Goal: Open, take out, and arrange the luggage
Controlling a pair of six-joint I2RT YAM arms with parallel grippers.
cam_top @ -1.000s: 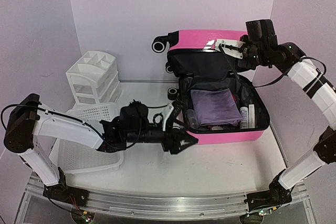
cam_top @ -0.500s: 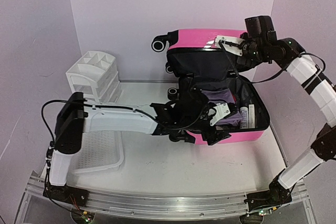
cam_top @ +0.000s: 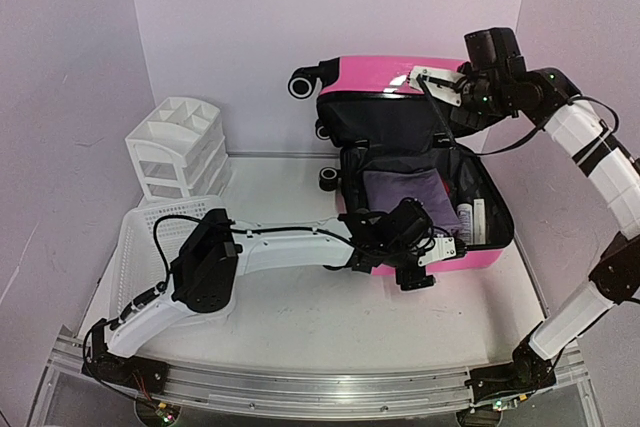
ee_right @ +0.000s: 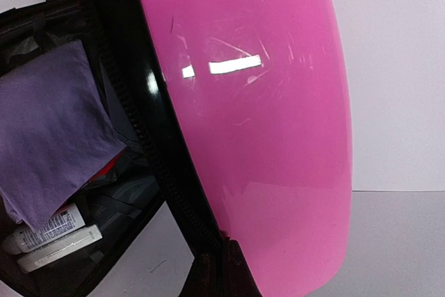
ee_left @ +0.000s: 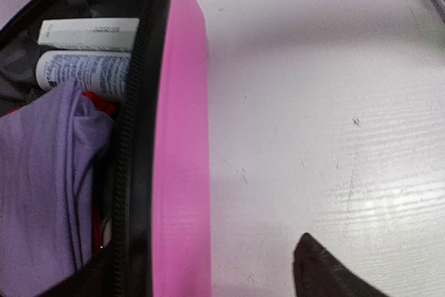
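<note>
The pink luggage [cam_top: 430, 72] lies open at the back right, its lid upright. My right gripper [cam_top: 447, 90] is shut on the lid's zipper edge [ee_right: 174, 172], with a dark finger [ee_right: 215, 276] at the rim. The lower half holds a purple cloth [cam_top: 402, 199], white bottles [cam_top: 470, 219] and something red. My left gripper [cam_top: 415, 265] is at the pink front wall [ee_left: 182, 172]. One fingertip [ee_left: 323, 273] shows over the table, well right of centre, so the jaws stand apart and empty. The cloth [ee_left: 42, 186] and bottles [ee_left: 87, 67] lie just inside.
A white mesh basket [cam_top: 150, 237] lies at the left under my left arm. A white drawer organizer [cam_top: 178, 147] stands behind it. The suitcase's black wheels [cam_top: 300, 84] point left. Walls close in the back and sides.
My left arm has moved a little right and down at the suitcase's front wall. My right gripper has stayed on the raised lid.
</note>
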